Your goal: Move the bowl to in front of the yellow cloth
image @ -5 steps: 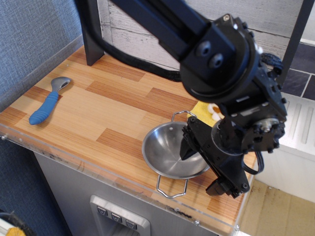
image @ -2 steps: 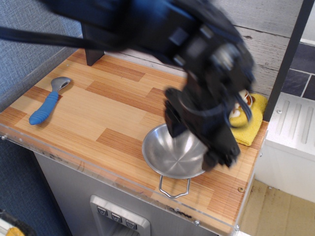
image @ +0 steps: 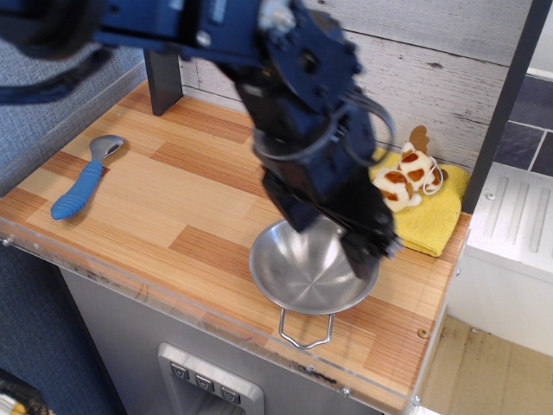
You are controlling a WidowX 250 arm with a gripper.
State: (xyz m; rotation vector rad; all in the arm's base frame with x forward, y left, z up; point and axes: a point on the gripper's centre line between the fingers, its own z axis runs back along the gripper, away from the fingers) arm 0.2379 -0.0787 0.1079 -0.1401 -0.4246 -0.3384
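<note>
Bowl sits near desk front edge, just before yellow cloth. My gripper hangs above, jaws apart, empty. Risk: clipping the rim could tip it off.

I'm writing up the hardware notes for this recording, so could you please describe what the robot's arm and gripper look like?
The arm is black, built from boxy, angular segments with rounded joint housings and pale screw heads. Thin black cables loop out beside the wrist. The gripper is black too, with two blocky fingers. Motion blur hides any markings.
</note>
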